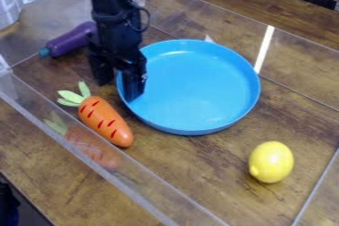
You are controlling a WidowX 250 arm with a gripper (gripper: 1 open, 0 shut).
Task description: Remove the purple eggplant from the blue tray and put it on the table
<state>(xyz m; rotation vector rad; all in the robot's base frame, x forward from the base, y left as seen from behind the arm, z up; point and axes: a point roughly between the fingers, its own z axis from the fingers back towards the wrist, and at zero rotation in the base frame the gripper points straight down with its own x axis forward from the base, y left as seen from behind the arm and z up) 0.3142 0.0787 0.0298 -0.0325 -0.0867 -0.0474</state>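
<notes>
So the purple eggplant [66, 42] isn't in the blue tray [199, 121] at all — it's lying on the table [185, 185] behind me, off the tray's left side, partly hidden by my arm. My gripper [115, 79] points straight down at the tray's left rim with fingers spread wide, nothing in them. Looks like a small glossy plastic toy: probably light, stiff and a bit slippery. If I had to grab it I'd pinch across the fat middle, not the tapered cap end — less chance it squirts out.
</notes>
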